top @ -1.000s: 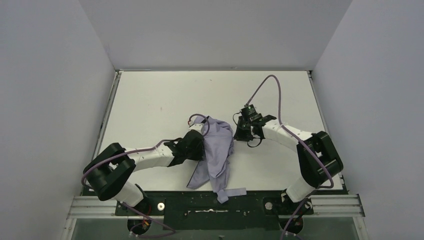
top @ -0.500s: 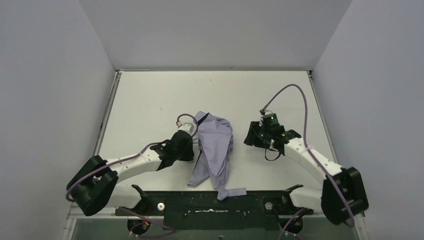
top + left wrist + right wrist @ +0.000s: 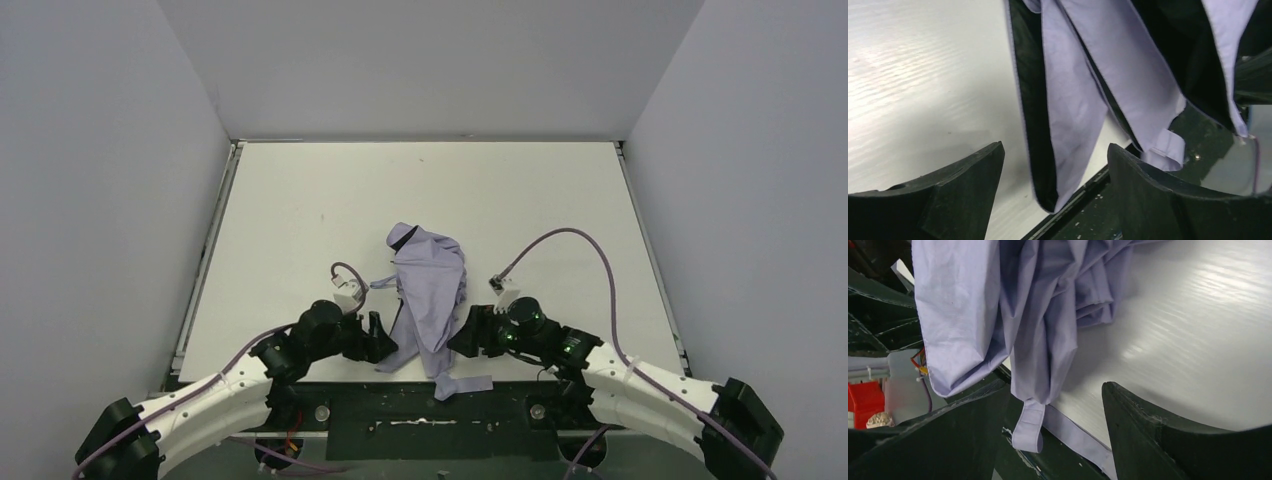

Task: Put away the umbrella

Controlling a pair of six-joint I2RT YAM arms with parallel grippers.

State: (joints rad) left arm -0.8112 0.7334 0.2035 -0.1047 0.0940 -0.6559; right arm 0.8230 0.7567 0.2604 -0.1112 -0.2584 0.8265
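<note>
Now you are flanking the umbrella, left gripper and right gripper both spread, grasping nothing; be bunching its loose folds inward before wrapping the near strap.

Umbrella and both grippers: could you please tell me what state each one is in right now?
umbrella: collapsed, canopy loose and unwrapped, lying on the table, near end past the table's near edge
closing strap: unfastened, hanging loose
left gripper: open, gripping nothing
right gripper: open, gripping nothing
</note>
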